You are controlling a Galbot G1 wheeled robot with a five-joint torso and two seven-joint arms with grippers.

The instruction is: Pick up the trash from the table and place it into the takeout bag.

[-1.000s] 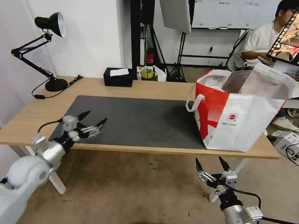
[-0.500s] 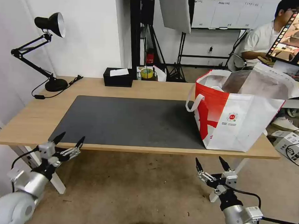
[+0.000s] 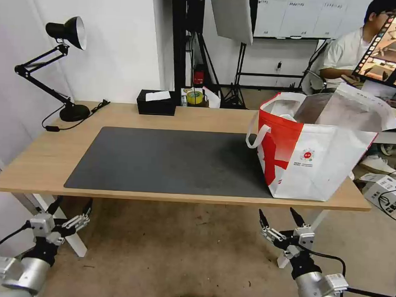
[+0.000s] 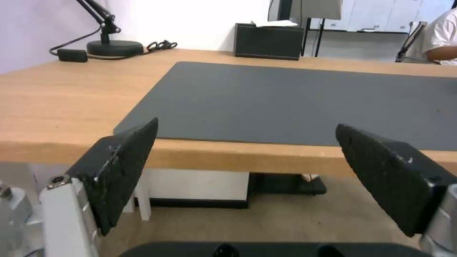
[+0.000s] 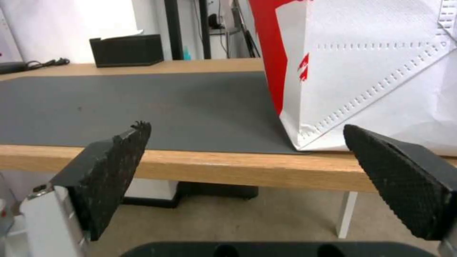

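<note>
- The left gripper (image 3: pixel 70 208) has dropped since a second ago: then it hovered over the near-left corner of the mat, and now it hangs below the table's near edge, fingers spread wide and holding nothing.
- The right gripper (image 3: pixel 279 218) has not moved; it sits low, below the near edge under the bag, jaws wide apart and empty.
- Two grippers in all, both off the table (image 3: pixel 44 159) on its near side.
- One table, long and light wood, carrying one dark grey mat (image 3: pixel 171 160) across its middle; the mat's surface is bare.
- One takeout bag (image 3: pixel 320 149) stands upright at the right end of the table, its base partly on the mat's right edge, mouth open with foil lining showing; its position matches the earlier frames.
- The contents of the bag cannot be made out.
- At the far edge, one black tissue box (image 3: pixel 156 102) stands left of centre.
- One black desk lamp (image 3: pixel 65 33) stands at the far-left corner, its cord trailing beside the base.
</note>
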